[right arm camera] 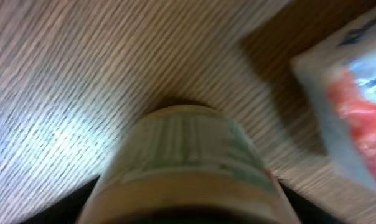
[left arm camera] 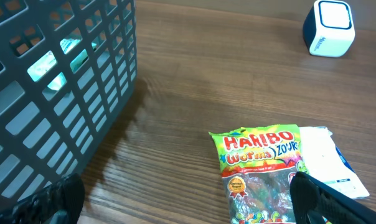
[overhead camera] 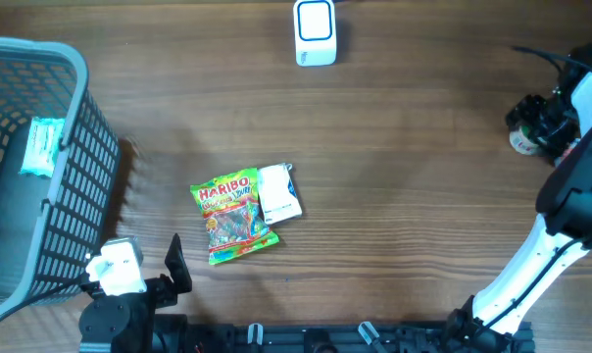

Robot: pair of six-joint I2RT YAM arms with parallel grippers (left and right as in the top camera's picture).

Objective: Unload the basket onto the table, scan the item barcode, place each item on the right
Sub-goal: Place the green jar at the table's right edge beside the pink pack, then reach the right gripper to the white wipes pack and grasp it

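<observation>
The white barcode scanner (overhead camera: 315, 32) (left arm camera: 328, 27) stands at the table's far edge. A Haribo bag (overhead camera: 232, 216) (left arm camera: 259, 168) and a white packet (overhead camera: 279, 193) (left arm camera: 328, 162) lie side by side mid-table. My left gripper (overhead camera: 139, 259) (left arm camera: 185, 208) hangs open and empty at the near left, its right finger left of the bag. At the far right, my right gripper (overhead camera: 536, 123) (right arm camera: 188, 208) straddles a pale green-and-white round container (overhead camera: 521, 143) (right arm camera: 188, 155). That view is blurred, and contact between fingers and container does not show.
A grey plastic basket (overhead camera: 75, 167) (left arm camera: 63, 81) stands at the left with a mint-green packet (overhead camera: 43, 145) (left arm camera: 54, 62) inside. A blurred white-and-red packet (right arm camera: 356, 93) lies just right of the container. Open wooden tabletop stretches between scanner and bag.
</observation>
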